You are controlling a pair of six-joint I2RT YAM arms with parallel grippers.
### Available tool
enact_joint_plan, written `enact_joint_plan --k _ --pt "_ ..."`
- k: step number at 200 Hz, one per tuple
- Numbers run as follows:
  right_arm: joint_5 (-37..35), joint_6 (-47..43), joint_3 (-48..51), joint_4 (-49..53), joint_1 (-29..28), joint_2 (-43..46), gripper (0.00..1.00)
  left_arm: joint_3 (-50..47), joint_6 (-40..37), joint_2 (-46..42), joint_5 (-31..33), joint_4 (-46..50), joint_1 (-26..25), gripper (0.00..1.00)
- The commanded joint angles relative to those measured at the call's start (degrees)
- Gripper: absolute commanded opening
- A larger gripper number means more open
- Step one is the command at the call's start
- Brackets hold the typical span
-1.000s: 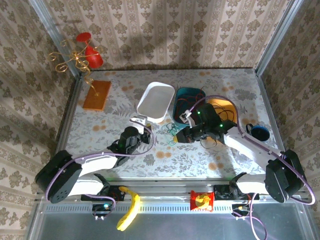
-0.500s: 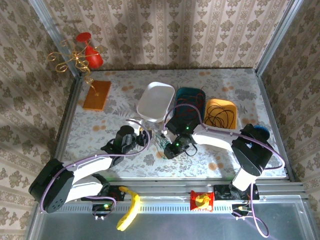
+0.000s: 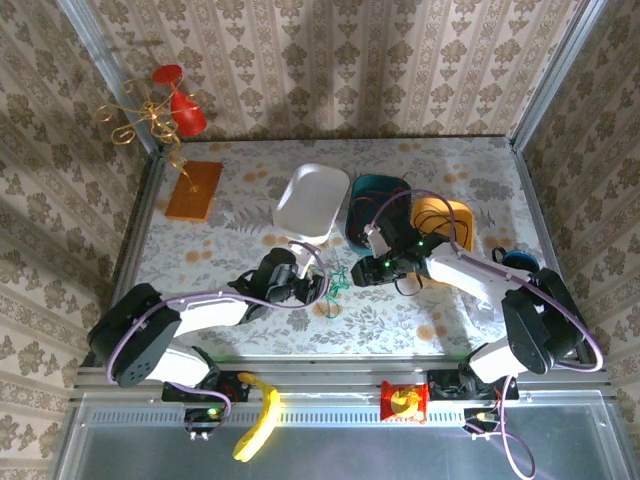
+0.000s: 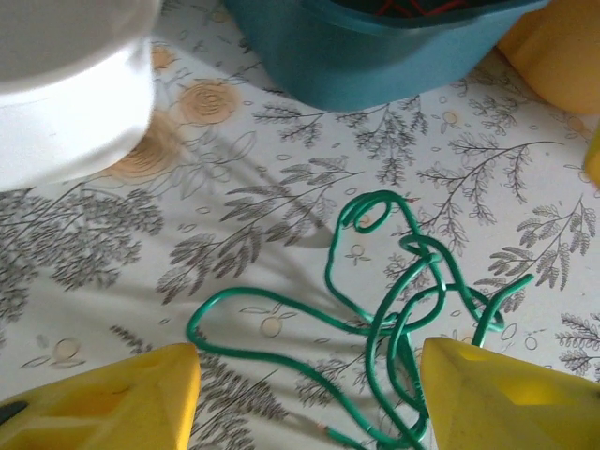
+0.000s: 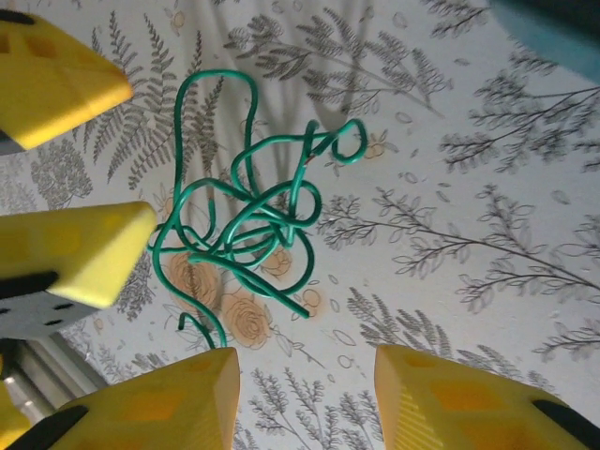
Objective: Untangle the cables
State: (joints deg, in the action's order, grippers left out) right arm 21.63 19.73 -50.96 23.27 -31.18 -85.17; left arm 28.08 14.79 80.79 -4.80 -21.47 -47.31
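One green cable [image 5: 246,228], apparently knotted, on table [image 5: 469,187]

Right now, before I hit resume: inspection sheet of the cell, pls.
Surface: floral table, no spill seen.
Job's things: green cable in a loose knot on the table between both claws; red strands in the teal bin.
Clutter: white bin, yellow bin, orange board, banana on the front rail.
Grippers: left claw open, straddling the green cable; right claw open, the knot just ahead of it.
Cables: purple arm cables loop along both arms.
Surroundings: patterned walls; red and gold ornament beyond the far left corner.
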Motion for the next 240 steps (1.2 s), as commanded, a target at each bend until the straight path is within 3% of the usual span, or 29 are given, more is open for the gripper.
enact_joint_plan --k 1,80,141,163,187,240 --pt "3.71 1.02 -2.65 -0.84 -0.2 -3.13 0.44 2.18 -3.06 1.99 -1.48 -1.11 -0.56 0.64" --pt "7.63 1.64 -8.51 -1.38 -0.2 -13.67 0.45 5.06 -4.44 8.4 -1.07 -1.7 -0.58 0.58" --pt "12.09 -0.4 -10.13 1.08 -0.23 -18.12 0.43 4.1 -2.32 12.61 -0.95 -5.01 -0.73 0.38" --pt "13.37 -0.85 -9.79 0.74 -0.28 -17.96 0.29 4.2 -1.97 13.46 0.36 -5.43 -0.92 0.26" --pt "13.44 -0.99 -9.38 0.48 -0.2 -17.4 0.09 4.65 -1.75 13.95 2.08 -5.35 -1.05 0.22" --pt "9.66 -1.13 -5.88 1.55 0.18 -13.19 0.0 3.88 -0.57 12.37 8.15 -4.2 -1.05 0.0"
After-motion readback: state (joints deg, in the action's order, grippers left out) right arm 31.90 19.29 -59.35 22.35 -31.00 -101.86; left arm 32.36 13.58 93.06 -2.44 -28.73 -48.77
